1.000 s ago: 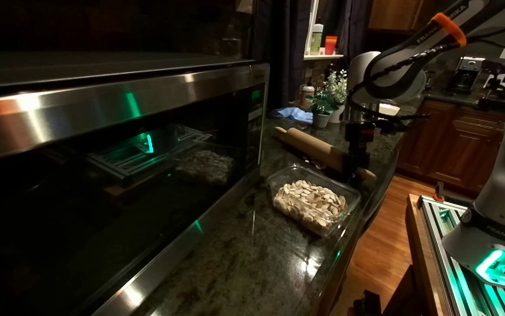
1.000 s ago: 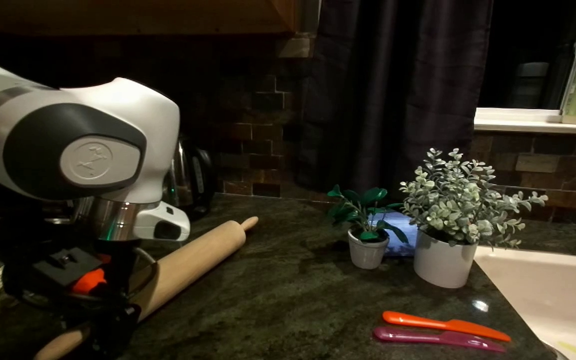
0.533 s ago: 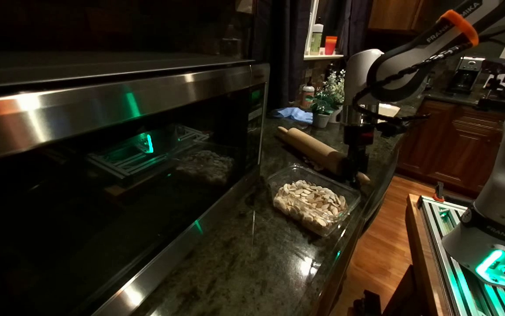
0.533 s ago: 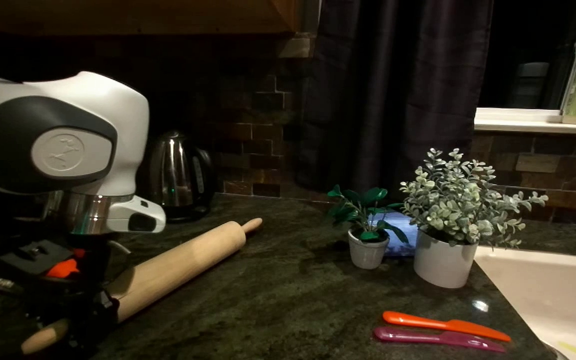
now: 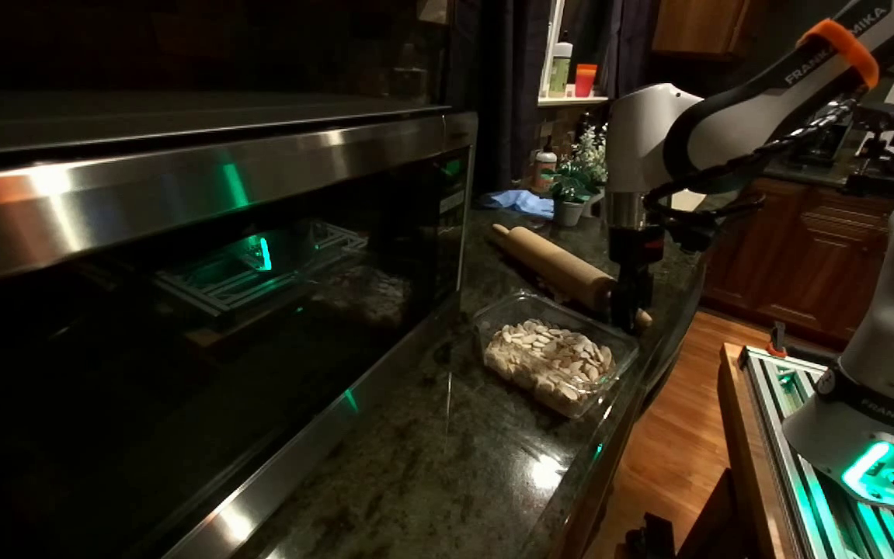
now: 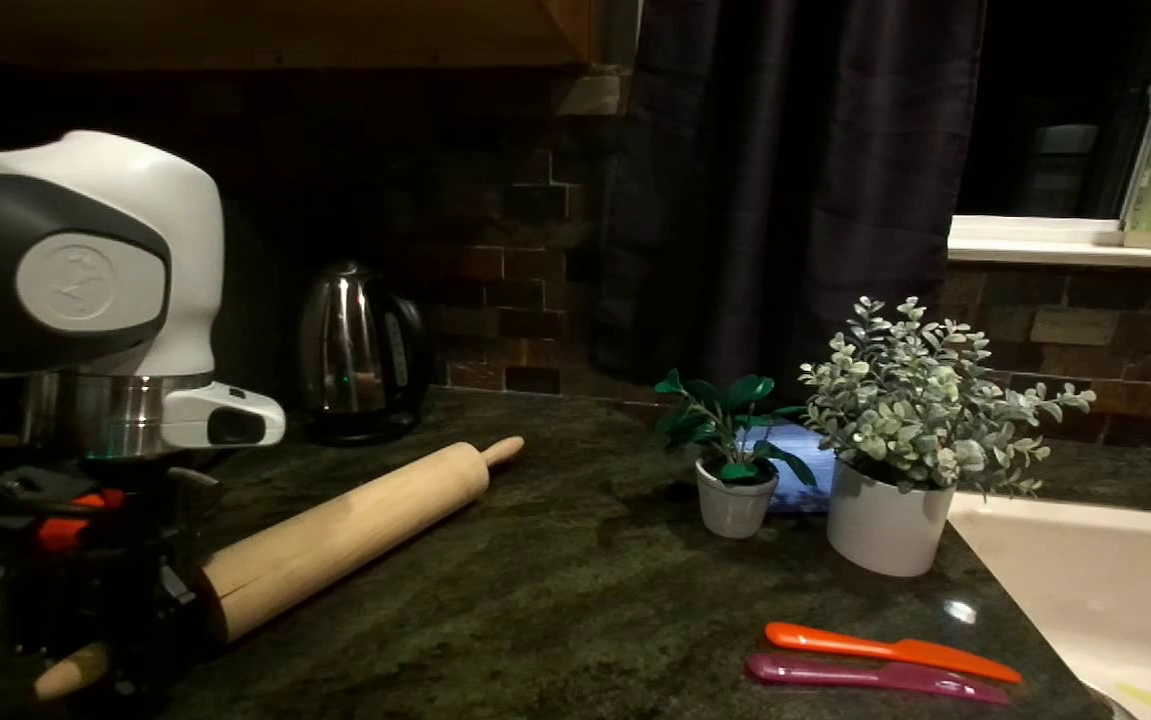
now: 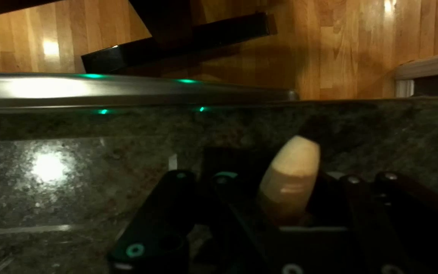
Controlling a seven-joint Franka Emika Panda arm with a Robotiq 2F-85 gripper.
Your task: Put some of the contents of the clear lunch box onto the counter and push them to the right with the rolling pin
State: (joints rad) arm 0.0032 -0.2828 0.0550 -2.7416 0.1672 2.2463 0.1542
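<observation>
The end effector (image 5: 632,317) is low at the near handle (image 7: 291,175) of the wooden rolling pin (image 6: 350,540), one dark finger to either side of it in the wrist view; it is clamped on the handle. The rolling pin lies slantwise on the dark stone counter (image 6: 555,620), its far handle (image 6: 505,450) free in both exterior views. In an exterior view the clear lunch box (image 5: 579,321) sits upright just beside the rolling pin, with a heap of pale, flat, oval pieces (image 5: 551,357) inside. A few pale bits (image 5: 553,292), too dim to make out well, lie between lunch box and rolling pin. The microwave (image 5: 182,373) stands alongside, its glass faintly mirroring the heap. In an exterior view a steel kettle (image 6: 347,350) stands beyond the rolling pin; well apart, a small potted plant (image 6: 735,490) and a larger potted plant (image 6: 915,440) stand close together by the white sink (image 6: 1125,590), and an orange knife (image 6: 890,648) lies just beside a purple knife (image 6: 875,675).
</observation>
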